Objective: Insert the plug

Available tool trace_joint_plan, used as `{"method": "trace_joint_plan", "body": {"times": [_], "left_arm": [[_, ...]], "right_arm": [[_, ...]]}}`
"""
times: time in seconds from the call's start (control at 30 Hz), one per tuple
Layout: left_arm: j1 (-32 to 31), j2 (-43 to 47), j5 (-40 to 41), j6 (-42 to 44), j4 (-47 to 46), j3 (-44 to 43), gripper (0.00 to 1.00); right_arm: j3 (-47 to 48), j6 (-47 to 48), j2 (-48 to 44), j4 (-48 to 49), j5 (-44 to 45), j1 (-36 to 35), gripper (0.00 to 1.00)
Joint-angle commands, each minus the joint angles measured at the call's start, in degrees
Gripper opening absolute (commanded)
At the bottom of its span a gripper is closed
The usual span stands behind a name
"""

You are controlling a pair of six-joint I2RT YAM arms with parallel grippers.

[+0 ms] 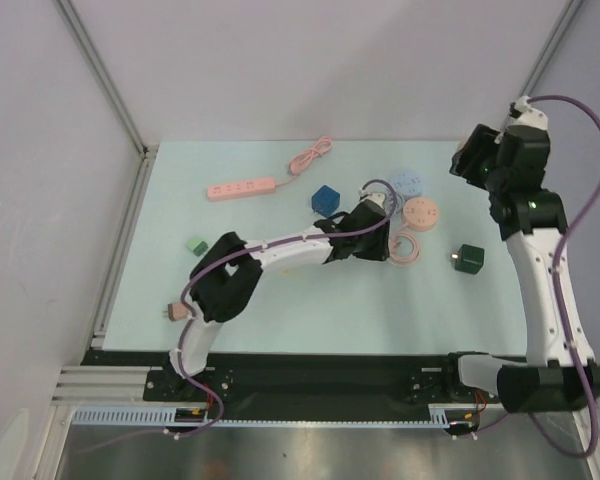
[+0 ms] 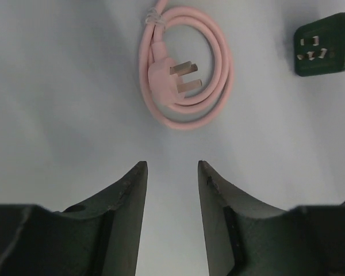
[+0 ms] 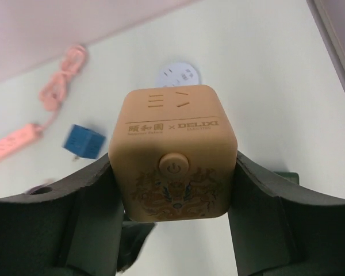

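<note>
Left gripper (image 2: 171, 172) hangs low over mid-table, jaws moderately apart, nothing between them, fingers (image 2: 129, 195) bare. The plug (image 2: 164, 80) lies flat on the table (image 2: 57, 86) just ahead of the fingertips: pink, flat metal prongs pointing to the right of the wrist view, its cord (image 2: 221, 63) coiled tightly around it. In the top view that coil sits just beside a pink round socket (image 1: 420, 213). Right gripper (image 3: 172, 172) is raised at the far right, clamped on a tan cube socket (image 3: 172, 152), one pad on each opposite side, button face toward the camera, slot markings on the top face. My read: socket is in hand, plug not yet picked. Handling guess: the plug is light, hard moulded plastic and fairly smooth. The cord is soft and springy and will likely drag and tug as the coil unwinds. Take the moulded body across its flat sides, behind the prongs. Keep off the cord and the prongs, which have to stay clear for alignment. The body is small and tapered, so it could pivot in the pads; go in square. The cord loop runs close on both sides, so a finger may land on it. Green cube (image 2: 328, 46) is well apart to the right.
</note>
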State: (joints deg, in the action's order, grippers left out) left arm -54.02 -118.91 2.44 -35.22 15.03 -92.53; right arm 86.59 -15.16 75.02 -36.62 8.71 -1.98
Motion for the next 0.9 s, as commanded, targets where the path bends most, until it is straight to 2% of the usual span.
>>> {"method": "trace_joint_plan", "body": {"times": [0.0, 0.1, 0.13, 0.4, 0.5, 0.57, 0.7, 0.8, 0.87], "left_arm": [[-1.70, -5.43, 1.87, -6.61, -4.75, -4.40, 0.46], [-2.40, -8.17, 3.27, -9.77, -3.95, -6.78, 0.61], [-2.41, -9.57, 3.01, -10.73, -4.30, -6.96, 0.62], [-2.49, -15.91, 6.09, -14.26, -2.90, -11.35, 0.60], [-2.49, -18.54, 6.53, -15.31, -1.15, -15.03, 0.57], [-2.49, -20.04, 7.75, -16.37, 4.29, -17.67, 0.56], [-2.41, -22.67, 10.65, -17.16, 8.44, -20.84, 0.53], [-2.41, -23.12, 12.06, -17.34, 10.72, -21.90, 0.44], [-2.41, -22.68, 14.52, -16.99, 12.65, -22.17, 0.33]], "right_arm": [[-4.48, -4.35, -7.25, 5.32, -5.63, 0.57, 0.00], [-5.99, -4.18, -11.38, 6.73, -7.74, 0.31, 0.00], [-6.60, -3.83, -11.91, 6.83, -8.09, 0.40, 0.00], [-8.45, -4.71, -14.38, 8.84, -11.08, -0.48, 0.00], [-8.19, -4.35, -14.29, 8.85, -11.52, -0.75, 0.00], [-8.19, -4.00, -14.90, 9.02, -11.26, -1.01, 0.00], [-8.80, -3.39, -16.05, 9.72, -10.21, -1.98, 0.00], [-9.15, -3.21, -16.14, 9.81, -10.29, -2.50, 0.00], [-9.33, -2.95, -16.40, 9.81, -10.12, -2.50, 0.00]]}}
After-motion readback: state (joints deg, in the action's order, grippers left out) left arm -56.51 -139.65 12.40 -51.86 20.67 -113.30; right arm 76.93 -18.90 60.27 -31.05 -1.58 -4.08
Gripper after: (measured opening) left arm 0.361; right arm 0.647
